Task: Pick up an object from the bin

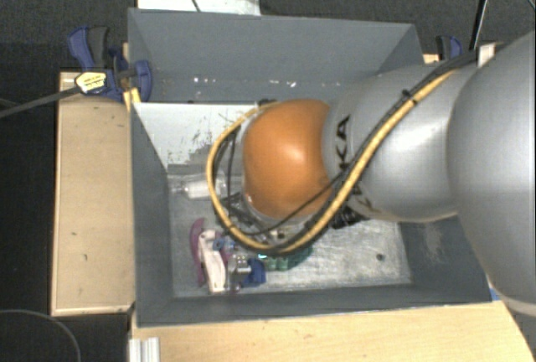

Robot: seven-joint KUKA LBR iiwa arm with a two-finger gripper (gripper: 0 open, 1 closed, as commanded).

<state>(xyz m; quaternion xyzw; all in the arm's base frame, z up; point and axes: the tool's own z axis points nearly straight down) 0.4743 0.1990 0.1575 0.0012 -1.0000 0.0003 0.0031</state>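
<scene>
Nearest to us, the grey arm (435,142) reaches in from the right, its orange cover (280,155) hanging low over the middle of the bin (155,218). We cannot tell whether the gripper under that cover is wide or narrow. Just below the cover's edge lies a small heap (226,261): a purple strip (198,245), a white piece (215,270), a blue piece (252,272) and a green piece (289,260). A pale object (191,189) lies apart, farther back on the left.
</scene>
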